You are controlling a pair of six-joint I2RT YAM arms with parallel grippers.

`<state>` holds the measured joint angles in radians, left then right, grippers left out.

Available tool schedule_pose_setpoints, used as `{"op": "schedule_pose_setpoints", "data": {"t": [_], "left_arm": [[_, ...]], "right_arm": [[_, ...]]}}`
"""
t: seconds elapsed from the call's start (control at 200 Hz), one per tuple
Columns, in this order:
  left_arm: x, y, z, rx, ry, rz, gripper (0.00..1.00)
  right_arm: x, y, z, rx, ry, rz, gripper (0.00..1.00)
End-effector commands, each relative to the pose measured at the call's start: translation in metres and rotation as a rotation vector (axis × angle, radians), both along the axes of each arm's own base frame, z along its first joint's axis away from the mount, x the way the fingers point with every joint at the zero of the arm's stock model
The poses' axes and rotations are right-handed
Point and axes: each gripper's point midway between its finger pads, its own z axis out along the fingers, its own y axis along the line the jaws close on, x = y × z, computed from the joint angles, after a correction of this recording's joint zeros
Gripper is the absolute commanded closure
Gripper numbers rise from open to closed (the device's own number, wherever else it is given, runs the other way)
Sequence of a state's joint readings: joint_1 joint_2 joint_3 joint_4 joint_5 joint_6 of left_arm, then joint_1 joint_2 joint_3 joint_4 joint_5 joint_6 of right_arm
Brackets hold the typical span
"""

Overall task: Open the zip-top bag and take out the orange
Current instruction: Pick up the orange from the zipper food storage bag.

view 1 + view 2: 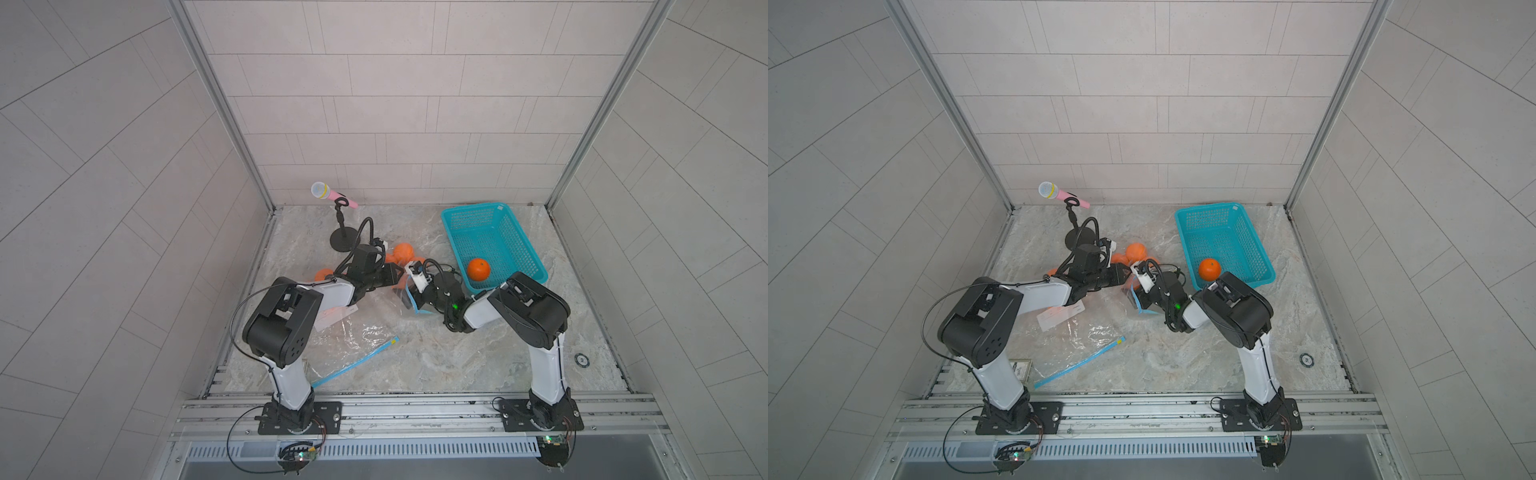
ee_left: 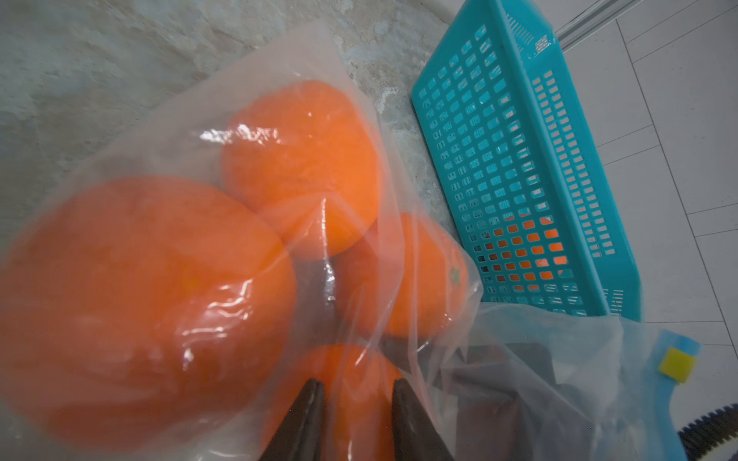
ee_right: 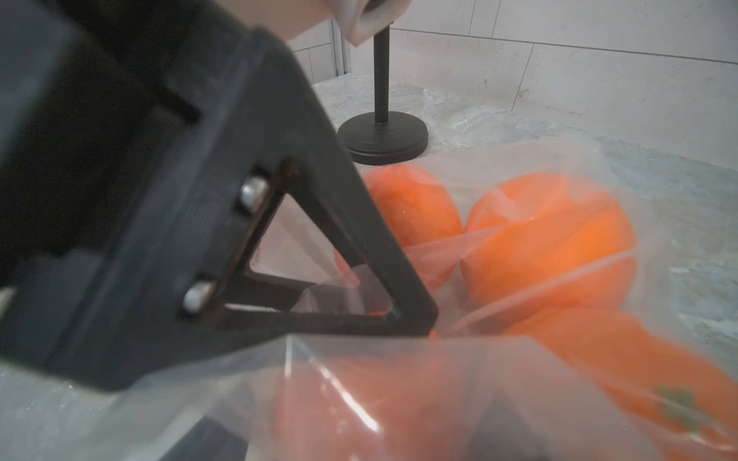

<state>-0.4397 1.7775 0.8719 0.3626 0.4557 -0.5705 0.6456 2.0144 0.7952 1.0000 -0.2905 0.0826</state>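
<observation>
Between the microphone stand (image 1: 343, 240) and the teal basket (image 1: 520, 243), we see the zip-top bag (image 2: 167, 131) lying with several oranges (image 2: 299, 151) inside. Our left gripper (image 2: 355, 385) rests against its film, fingers slightly apart. Our right gripper (image 1: 419, 292) sits at the bag's blue zip edge, and whether it grasps we cannot tell. One orange (image 1: 478, 269) lies in the basket.

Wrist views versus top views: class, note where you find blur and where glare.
Left wrist view: nearest orange blurred, white glare streaks on the bag, basket crisper. Right wrist view: everything near soft, stand base clearer. Both top views: sharp, evenly lit.
</observation>
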Motion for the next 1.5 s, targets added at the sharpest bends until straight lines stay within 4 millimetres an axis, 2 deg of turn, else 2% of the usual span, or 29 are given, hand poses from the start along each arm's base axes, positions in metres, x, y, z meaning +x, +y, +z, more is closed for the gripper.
{"op": "schedule_pose_setpoints", "data": {"t": [0.0,0.065,0.15,0.25,0.295,0.42,0.495,0.6,0.695,0.755,0.881,1.006,1.021,1.096,1.191,1.316,1.496], "left_arm": [[-0.035,-0.008,-0.028,-0.001,0.139,-0.073,0.67],[-0.037,-0.014,-0.027,-0.024,0.155,-0.093,0.68],[-0.036,-0.016,-0.026,-0.029,0.156,-0.098,0.68],[-0.035,-0.017,-0.021,-0.035,0.147,-0.103,0.68],[-0.035,-0.017,-0.018,-0.037,0.142,-0.105,0.68],[-0.031,-0.008,-0.012,0.008,0.12,-0.07,0.68],[-0.021,0.001,-0.014,0.072,0.109,-0.028,0.68],[-0.01,0.012,-0.032,0.137,0.146,0.007,0.68],[-0.005,0.012,-0.04,0.129,0.162,0.012,0.67],[-0.004,0.013,-0.042,0.13,0.165,0.02,0.67],[-0.004,0.015,-0.038,0.133,0.153,0.034,0.67],[0.0,0.023,-0.039,0.181,0.15,0.064,0.67],[0.0,0.024,-0.04,0.183,0.155,0.066,0.68],[0.001,0.02,-0.04,0.164,0.161,0.059,0.68],[-0.001,0.009,-0.038,0.114,0.159,0.037,0.68],[0.003,0.007,-0.03,0.12,0.151,0.045,0.68],[0.009,0.004,-0.015,0.109,0.137,0.055,0.66]], "right_arm": [[0.005,0.0,-0.01,-0.049,0.006,-0.019,0.16],[0.009,0.006,-0.006,-0.027,0.022,-0.006,0.16],[0.011,0.014,-0.017,-0.07,0.101,0.011,0.18],[0.011,0.009,-0.03,-0.111,0.179,-0.011,0.23],[0.008,0.006,-0.029,-0.113,0.193,-0.018,0.28],[-0.01,-0.006,-0.01,-0.077,0.18,-0.012,0.44],[-0.021,-0.013,0.004,-0.066,0.192,-0.016,0.44],[-0.033,-0.026,0.017,-0.061,0.222,-0.044,0.44],[-0.042,-0.037,0.024,-0.064,0.212,-0.054,0.43],[-0.046,-0.042,0.02,-0.08,0.222,-0.063,0.43],[-0.058,-0.062,0.015,-0.107,0.304,-0.129,0.44],[-0.068,-0.079,0.025,-0.103,0.318,-0.189,0.44],[-0.074,-0.084,0.017,-0.119,0.334,-0.191,0.44],[-0.078,-0.089,0.019,-0.109,0.323,-0.201,0.45],[-0.083,-0.086,0.035,-0.056,0.318,-0.177,0.46],[-0.101,-0.087,0.053,0.019,0.369,-0.149,0.46],[-0.127,-0.111,0.06,0.052,0.466,-0.217,0.47]]}}
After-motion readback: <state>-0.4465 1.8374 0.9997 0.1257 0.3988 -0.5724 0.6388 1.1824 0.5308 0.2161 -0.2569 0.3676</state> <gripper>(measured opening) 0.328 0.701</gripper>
